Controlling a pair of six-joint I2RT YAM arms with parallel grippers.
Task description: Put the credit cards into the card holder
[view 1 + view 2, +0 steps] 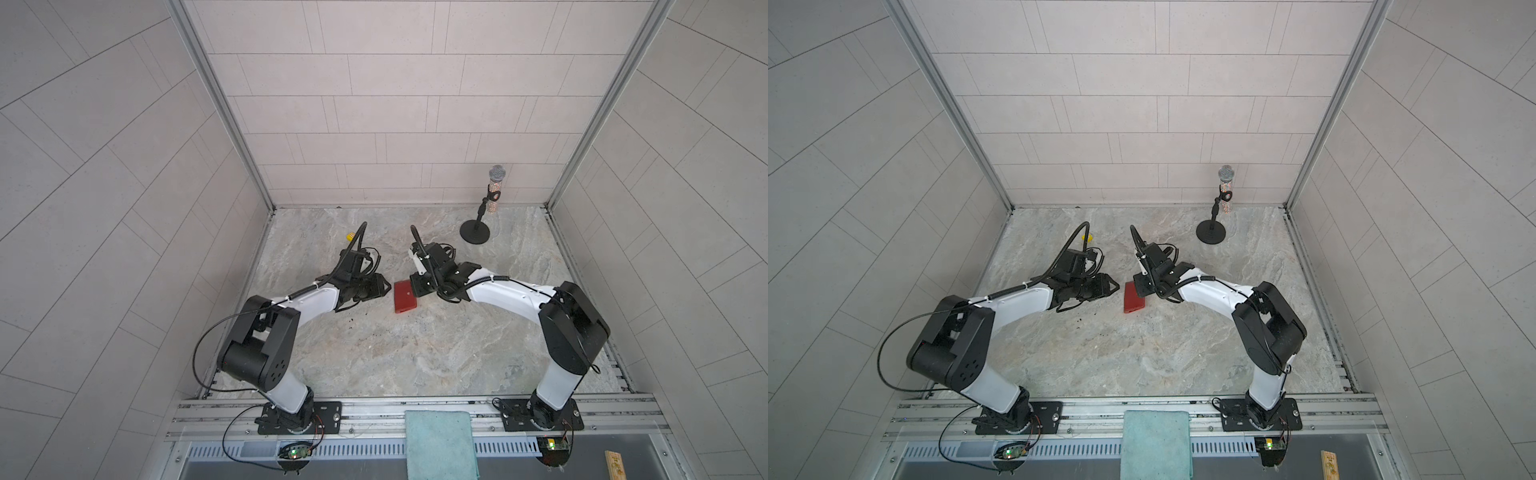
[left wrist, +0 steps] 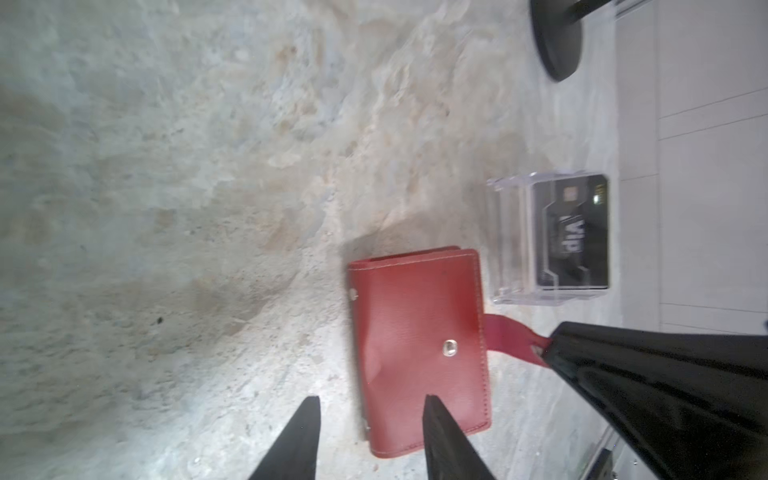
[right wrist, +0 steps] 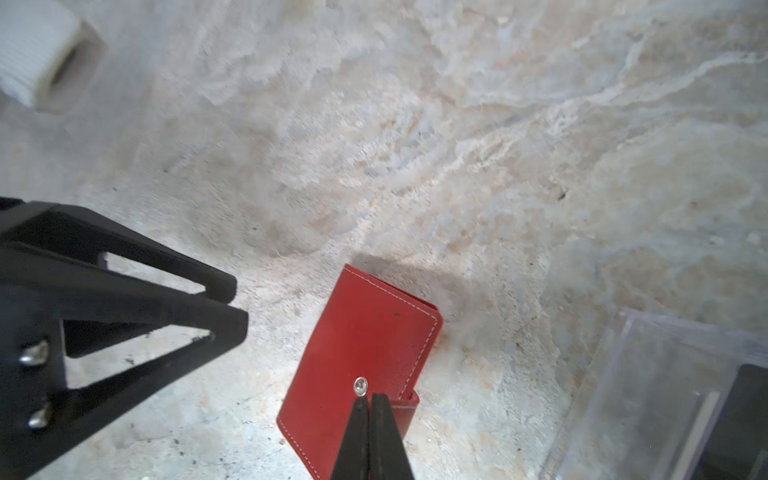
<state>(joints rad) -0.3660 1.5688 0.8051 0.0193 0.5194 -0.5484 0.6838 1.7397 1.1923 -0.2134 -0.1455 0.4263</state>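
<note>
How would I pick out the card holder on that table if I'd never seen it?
Start with the grey marble tabletop and look near its middle. Lying flat there is the card holder, a closed red wallet with white stitching and a silver snap. It is the only red thing there; the clear stand beside it holds black cards.

Left arm (image 1: 316,301) and right arm (image 1: 507,293) bend inward; left jaws apart, right jaws pressed together.
</note>
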